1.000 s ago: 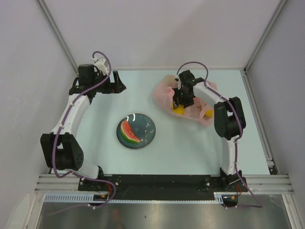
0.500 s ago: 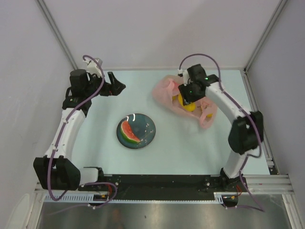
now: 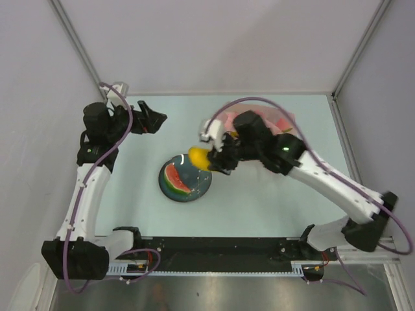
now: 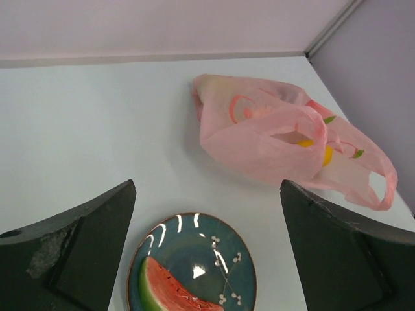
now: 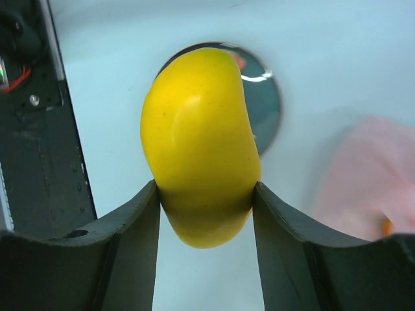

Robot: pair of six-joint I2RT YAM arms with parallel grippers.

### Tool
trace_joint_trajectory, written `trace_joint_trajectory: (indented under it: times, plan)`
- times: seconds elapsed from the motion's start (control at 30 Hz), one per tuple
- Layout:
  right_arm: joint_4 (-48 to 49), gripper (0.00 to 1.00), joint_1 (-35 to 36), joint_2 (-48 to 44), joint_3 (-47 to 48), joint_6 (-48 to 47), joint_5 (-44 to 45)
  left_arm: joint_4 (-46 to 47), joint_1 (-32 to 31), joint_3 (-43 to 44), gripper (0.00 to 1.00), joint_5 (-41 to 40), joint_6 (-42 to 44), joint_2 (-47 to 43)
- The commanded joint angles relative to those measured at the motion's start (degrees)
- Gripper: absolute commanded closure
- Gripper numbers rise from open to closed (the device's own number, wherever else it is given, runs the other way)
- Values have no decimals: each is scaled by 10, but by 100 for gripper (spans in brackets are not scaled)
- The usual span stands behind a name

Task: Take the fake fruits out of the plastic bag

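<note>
While the right gripper (image 5: pixel 206 194) pinches the yellow mango (image 3: pixel 197 157), lengthwise along its fingers, over the far rim of the plate (image 3: pixel 198 186), the left gripper (image 3: pixel 154 118) stands wide, empty, farther off.

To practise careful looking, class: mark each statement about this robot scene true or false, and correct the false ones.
1. The right hand grips a yellow fruit. True.
2. The watermelon slice lies inside the pink bag. False: it lies on the blue plate.
3. The left hand is open and holds nothing. True.
4. The pink bag is empty. False: another yellow piece shows inside it in the left wrist view.
</note>
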Motion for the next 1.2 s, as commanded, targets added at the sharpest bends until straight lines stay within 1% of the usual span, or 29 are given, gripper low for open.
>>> trace_joint_trajectory:
  times: [0.0,0.07,0.1,0.13,0.17,0.2,0.27,0.43,0.5,0.53,0.57,0.63,0.67,0.7,0.73,0.77,0.8,0.83,0.87,0.9,0.93,0.97,1.0,1.03,1.07,1.13,1.17]
  plan:
    - [76,77,41,146,-23,-47,-53,18,50,-22,1,-4,-21,-40]
    - [109,76,44,191,-11,-31,-54,13,62,-27,1,-3,-21,-63]
    - [130,76,47,238,-1,-8,-44,8,72,-31,1,-3,-16,-70]
    - [131,76,46,268,15,10,-37,4,75,-34,1,-3,-14,-79]
    - [128,75,41,294,52,27,-34,1,78,-37,1,-2,-11,-96]
    - [130,75,37,336,65,57,-29,-7,82,-44,1,-4,-6,-104]
    - [152,75,34,362,79,66,-8,-13,85,-56,1,-2,-6,-127]
    - [166,73,34,430,120,62,36,-23,94,-95,1,10,-12,-160]
    - [176,63,34,436,117,63,54,-22,94,-106,1,16,-18,-165]
    - [179,52,35,437,114,64,58,-21,95,-108,1,19,-20,-164]
    - [182,32,35,431,109,63,53,-16,95,-110,1,27,-28,-164]
    - [173,18,36,416,104,60,34,-10,94,-114,1,38,-38,-156]
    - [156,9,35,392,103,66,25,-2,94,-114,1,43,-49,-152]
    - [143,6,33,374,103,68,14,2,95,-114,1,47,-56,-148]
    - [130,5,24,354,93,70,-8,9,94,-114,1,51,-61,-139]
    - [108,6,18,298,84,73,-15,25,94,-114,1,60,-73,-133]
    - [94,8,10,272,77,74,-21,33,91,-111,1,63,-77,-125]
    - [77,10,-11,242,71,73,-33,40,88,-109,1,71,-78,-108]
    - [41,14,-25,217,52,69,-41,57,70,-105,1,76,-68,-100]
    - [31,16,-41,161,38,60,-48,60,57,-93,1,91,-56,-93]
    - [25,18,-81,135,21,53,-60,60,42,-82,1,97,-40,-83]
    - [14,22,-103,112,0,50,-64,41,14,-51,1,103,2,-63]
    - [11,24,-130,74,-9,46,-68,25,-17,-33,1,116,28,-49]
    - [9,26,-153,61,-15,44,-75,-22,-35,-14,0,117,59,-34]
    - [7,30,-197,52,-28,38,-76,-46,-75,26,0,112,120,-1]
    - [3,34,-229,50,-32,27,-69,-85,-112,57,0,103,158,27]
    - [8,39,-261,53,-40,23,-72,-88,-147,67,0,97,187,44]
